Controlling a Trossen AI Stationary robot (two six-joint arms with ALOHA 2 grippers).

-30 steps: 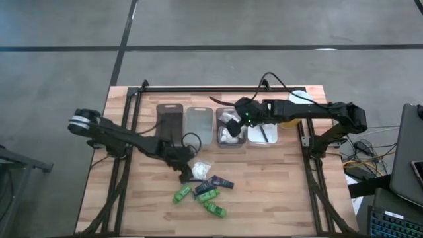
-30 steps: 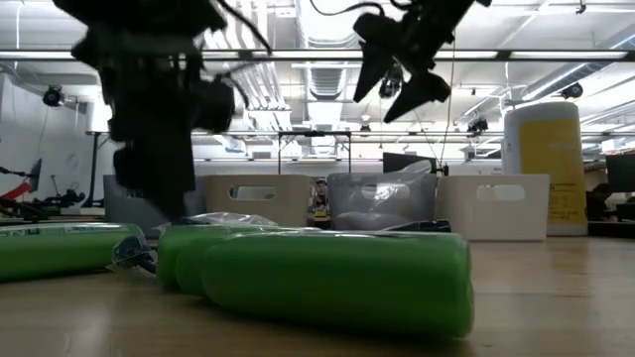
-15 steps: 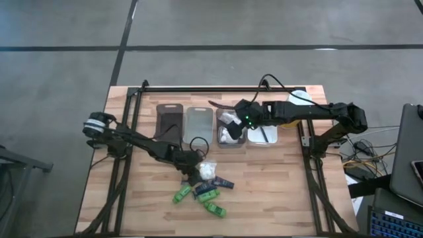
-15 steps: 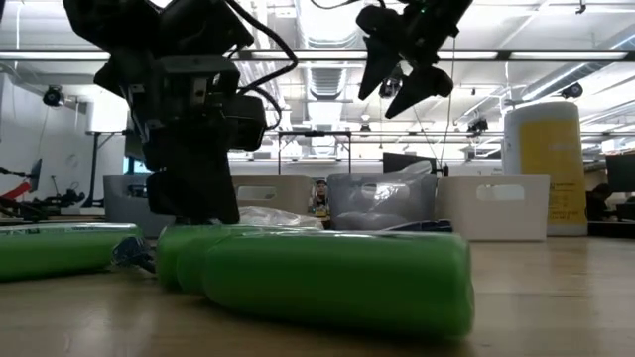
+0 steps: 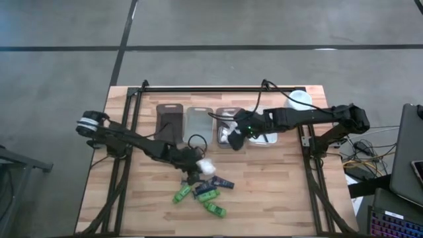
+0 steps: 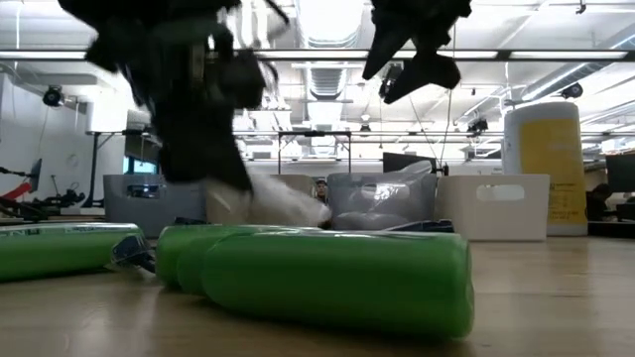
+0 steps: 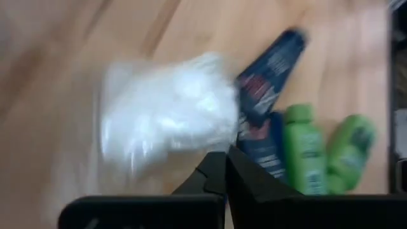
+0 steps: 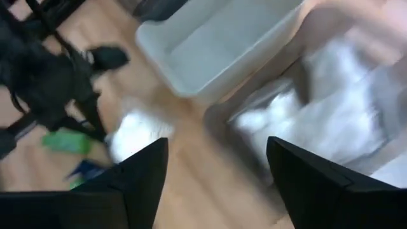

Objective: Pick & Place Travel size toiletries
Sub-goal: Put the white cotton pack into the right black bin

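- Your left gripper (image 7: 224, 166) has its fingers pinched together on the edge of a white packet (image 7: 166, 121); the pinch point itself is blurred, but the packet hangs off the fingertips, clear of the table in the low view.
- In the high view the same packet (image 5: 205, 166) sits at the left gripper (image 5: 195, 169), just above the pile of loose toiletries.
- That pile lies just beyond the fingers: dark tubes (image 7: 270, 81) and green bottles (image 7: 304, 148), side by side on the wood.
- Low view: green bottles (image 6: 337, 278) fill the foreground and hide most of the pile behind them.
- Your right gripper (image 8: 216, 172) stands with its fingers apart, nothing between them, over the near rim of a clear tray (image 5: 229, 129) that holds more white packets (image 8: 331, 121); they are smeared and hard to count.
- A white tray (image 8: 216, 44) lies next to it.
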